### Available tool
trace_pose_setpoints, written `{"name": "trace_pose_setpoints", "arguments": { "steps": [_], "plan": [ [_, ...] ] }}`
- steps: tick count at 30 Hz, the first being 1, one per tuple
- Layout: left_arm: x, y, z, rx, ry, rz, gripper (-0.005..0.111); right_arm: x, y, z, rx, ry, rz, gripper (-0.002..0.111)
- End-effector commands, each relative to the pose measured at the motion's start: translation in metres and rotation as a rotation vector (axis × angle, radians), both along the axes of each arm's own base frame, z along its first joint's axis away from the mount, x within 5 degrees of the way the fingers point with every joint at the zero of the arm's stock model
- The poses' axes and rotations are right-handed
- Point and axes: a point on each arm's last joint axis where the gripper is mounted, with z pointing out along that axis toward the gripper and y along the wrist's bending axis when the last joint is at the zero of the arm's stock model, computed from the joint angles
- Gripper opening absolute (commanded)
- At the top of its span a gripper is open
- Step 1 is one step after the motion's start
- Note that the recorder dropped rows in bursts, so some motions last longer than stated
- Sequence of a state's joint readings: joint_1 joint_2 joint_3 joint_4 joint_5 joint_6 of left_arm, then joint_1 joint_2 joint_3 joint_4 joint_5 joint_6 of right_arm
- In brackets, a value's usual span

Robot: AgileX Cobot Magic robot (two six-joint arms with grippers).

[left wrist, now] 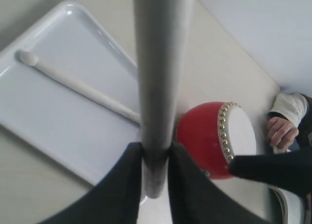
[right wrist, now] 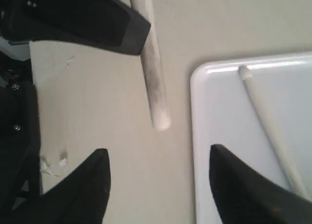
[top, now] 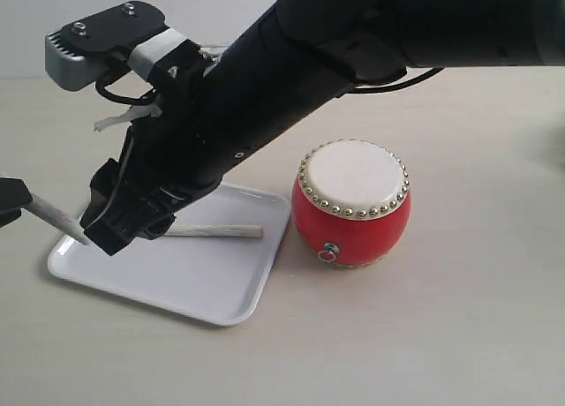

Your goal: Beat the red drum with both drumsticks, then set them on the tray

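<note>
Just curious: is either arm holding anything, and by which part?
Left end effector pinches one drumstick near its middle; right end effector holds nothing.

The right arm hides 1 end of the lying drumstick.

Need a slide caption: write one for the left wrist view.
Left tool grips one drumstick while the other lies on the white tray, red drum beside it.
</note>
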State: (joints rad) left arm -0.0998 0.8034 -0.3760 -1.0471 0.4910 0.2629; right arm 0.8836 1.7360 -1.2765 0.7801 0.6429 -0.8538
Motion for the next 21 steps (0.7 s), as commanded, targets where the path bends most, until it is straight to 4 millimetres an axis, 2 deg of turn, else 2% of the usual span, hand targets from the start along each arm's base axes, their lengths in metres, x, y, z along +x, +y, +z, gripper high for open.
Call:
{"name": "trace_pose_setpoints", "arguments": {
  "steps": [1,11,14,19,21],
  "plan": [
    [-0.002,-0.003,-0.001,-0.001,0.008,-0.039,0.0,0.002,0.001,0.002,0.019,-0.077,0.025,0.063],
    [-0.002,-0.005,0.001,-0.019,-0.01,-0.054,0.0,-0.001,0.009,-0.008,0.052,0.035,0.013,0.065],
    [-0.002,-0.005,0.001,-0.019,-0.01,-0.057,0.0,-0.006,0.013,-0.009,0.05,0.003,0.053,0.065],
    [-0.002,-0.006,0.001,-0.015,-0.021,-0.07,0.0,-0.006,0.021,-0.01,0.071,-0.035,0.013,0.065],
    [-0.003,-0.006,0.001,-0.011,-0.028,-0.083,0.0,-0.004,0.023,-0.017,0.065,-0.026,0.001,0.065]
  ]
}}
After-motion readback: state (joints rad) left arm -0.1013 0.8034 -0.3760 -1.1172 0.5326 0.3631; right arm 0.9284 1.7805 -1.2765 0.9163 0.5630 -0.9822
